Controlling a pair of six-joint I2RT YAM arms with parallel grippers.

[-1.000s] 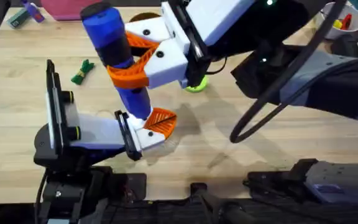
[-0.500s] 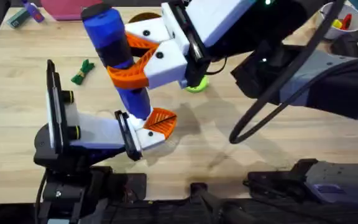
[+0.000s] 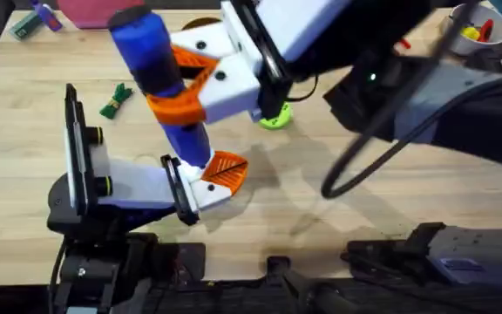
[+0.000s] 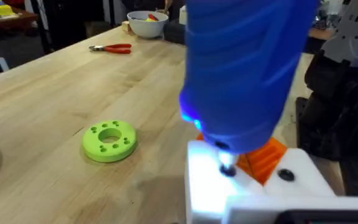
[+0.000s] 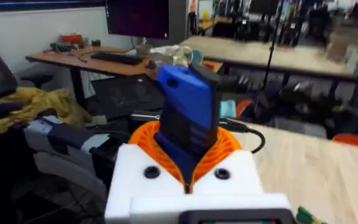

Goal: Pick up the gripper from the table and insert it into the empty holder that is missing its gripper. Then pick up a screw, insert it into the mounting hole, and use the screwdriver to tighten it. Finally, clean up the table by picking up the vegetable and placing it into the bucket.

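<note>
Screwdriver (image 3: 159, 83): blue, upright, centre-left of overhead view, clamped between orange pads of right pincer (image 3: 186, 83); tip down on holder (image 3: 200, 194). Holder: white block on left arm, lower centre-left, orange gripper (image 3: 226, 167) seated in it. Left pincer (image 3: 207, 179): its fingers are closed. Vegetable (image 3: 116, 100): dark green, upper left on desk (image 3: 390, 218). Green ring (image 3: 275, 117): upper centre, beside right arm. White bowl (image 3: 478, 33): top right corner.

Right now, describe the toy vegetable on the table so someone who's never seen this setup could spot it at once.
Look at the wooden table from overhead and find the left arm's upright black plate. Just to the right of its far end lies the vegetable, alone on bare wood. It is a small dark-green leafy bundle, unlike the flat bright-green ring farther right.
</note>
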